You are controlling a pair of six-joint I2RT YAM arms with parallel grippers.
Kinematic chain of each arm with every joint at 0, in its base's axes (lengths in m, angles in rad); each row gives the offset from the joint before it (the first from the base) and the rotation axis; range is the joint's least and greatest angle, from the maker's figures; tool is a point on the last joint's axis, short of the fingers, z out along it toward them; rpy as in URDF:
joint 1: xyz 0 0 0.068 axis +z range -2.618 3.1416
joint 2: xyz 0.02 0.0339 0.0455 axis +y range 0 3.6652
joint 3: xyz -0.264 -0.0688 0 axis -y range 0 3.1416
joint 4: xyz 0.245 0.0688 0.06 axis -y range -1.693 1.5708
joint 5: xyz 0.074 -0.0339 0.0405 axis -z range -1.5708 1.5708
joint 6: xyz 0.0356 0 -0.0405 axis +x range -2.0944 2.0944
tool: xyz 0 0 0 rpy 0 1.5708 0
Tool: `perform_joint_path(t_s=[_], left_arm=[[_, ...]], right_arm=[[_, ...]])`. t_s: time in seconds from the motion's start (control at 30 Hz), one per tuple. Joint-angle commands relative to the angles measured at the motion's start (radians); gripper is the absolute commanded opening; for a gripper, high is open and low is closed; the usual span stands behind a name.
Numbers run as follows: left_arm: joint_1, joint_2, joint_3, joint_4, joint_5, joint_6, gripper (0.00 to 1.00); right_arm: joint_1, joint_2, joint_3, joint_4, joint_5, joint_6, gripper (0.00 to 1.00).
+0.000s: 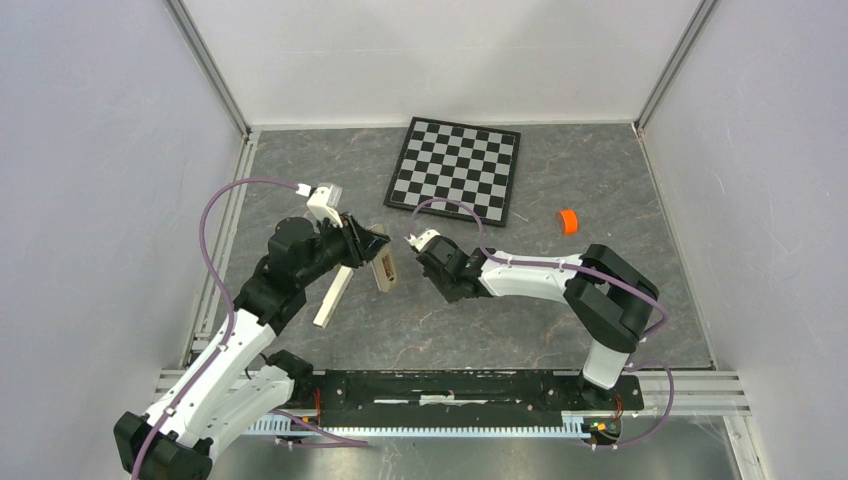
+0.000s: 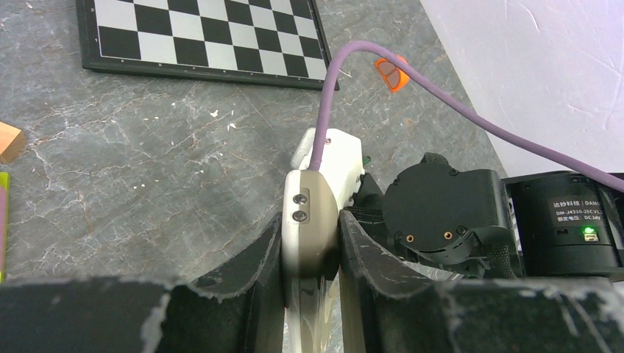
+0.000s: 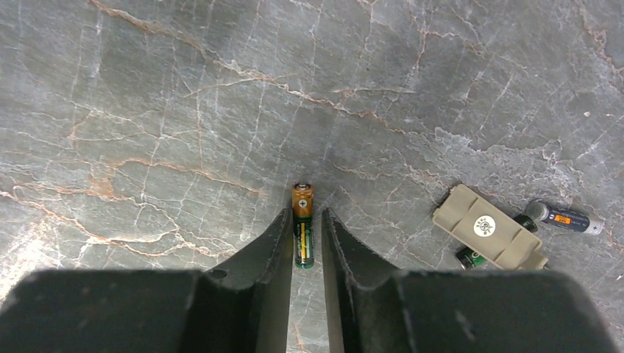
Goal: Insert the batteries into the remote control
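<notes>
Top external view: the left gripper (image 2: 310, 220) is clamping the remote control (image 1: 384, 270) edge-on, left of centre; the right gripper (image 3: 305, 212), just right of it, is straddling one of the batteries (image 3: 302, 228), which is lying lengthwise between its narrowly parted fingers; whether they are pinching it, I cannot tell.

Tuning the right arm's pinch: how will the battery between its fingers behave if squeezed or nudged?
The battery is a smooth round cylinder, so it will probably roll sideways if nudged off-centre. Its glossy wrap looks slippery, so it may slide between the narrow fingers of the right end effector. It looks rigid; a firm pinch should not deform it.
</notes>
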Motion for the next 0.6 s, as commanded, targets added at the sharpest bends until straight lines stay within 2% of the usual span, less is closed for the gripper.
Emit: perform_joint_path(t_s=[0.0,0.23,0.3,0.37,0.57], left_arm=[[0.001,-0.017,-0.002,0.046,0.023,-0.007,0.02],[0.001,-0.012,0.002,0.046,0.045,-0.009,0.02],[0.001,-0.008,0.004,0.046,0.050,-0.009,0.02],[-0.001,-0.009,0.008,0.040,0.047,-0.009,0.02],[0.001,-0.002,-0.010,0.050,0.059,-0.039,0.02]], right_arm=[[0.003,0.068,-0.010,-0.120,-0.090,-0.032,0.25],[-0.016,0.109,-0.022,-0.081,-0.194,-0.061,0.26],[-0.018,0.133,-0.026,-0.076,-0.209,-0.072,0.22],[-0.018,0.144,-0.030,-0.072,-0.204,-0.074,0.18],[-0.026,0.081,-0.043,-0.013,-0.109,-0.047,0.14]])
